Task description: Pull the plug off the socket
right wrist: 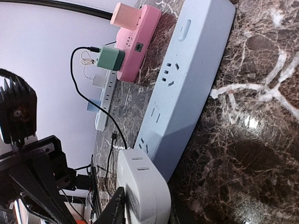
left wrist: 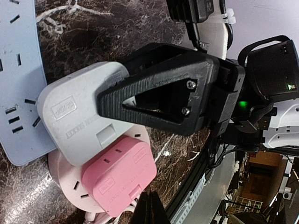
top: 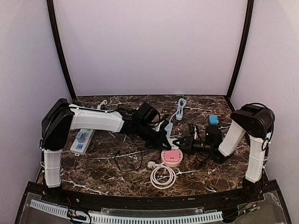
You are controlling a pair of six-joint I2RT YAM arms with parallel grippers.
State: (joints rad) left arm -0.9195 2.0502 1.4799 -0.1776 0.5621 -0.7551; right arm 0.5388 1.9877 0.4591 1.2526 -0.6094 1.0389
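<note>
A white plug [right wrist: 142, 186] sits between the fingers of my right gripper [right wrist: 142, 212], which is partly open around it. In the left wrist view the white plug [left wrist: 79, 121] is tilted just above the round pink socket [left wrist: 63, 179], with one black finger [left wrist: 154, 93] of the right gripper across it. A pink plug [left wrist: 119, 175] is still seated in that socket. My left gripper [left wrist: 147, 207] is shut and empty, right beside the pink plug's corner. From above, both grippers meet near the pink socket [top: 171, 157]: left gripper [top: 164, 138], right gripper [top: 179, 142].
A pale blue power strip [right wrist: 187, 79] lies right behind the white plug. A pink strip [right wrist: 138, 42] with adapters and a white strip [top: 83, 137] lie further left. A coiled white cable [top: 162, 176] and a black cable [top: 128, 158] lie near the front edge.
</note>
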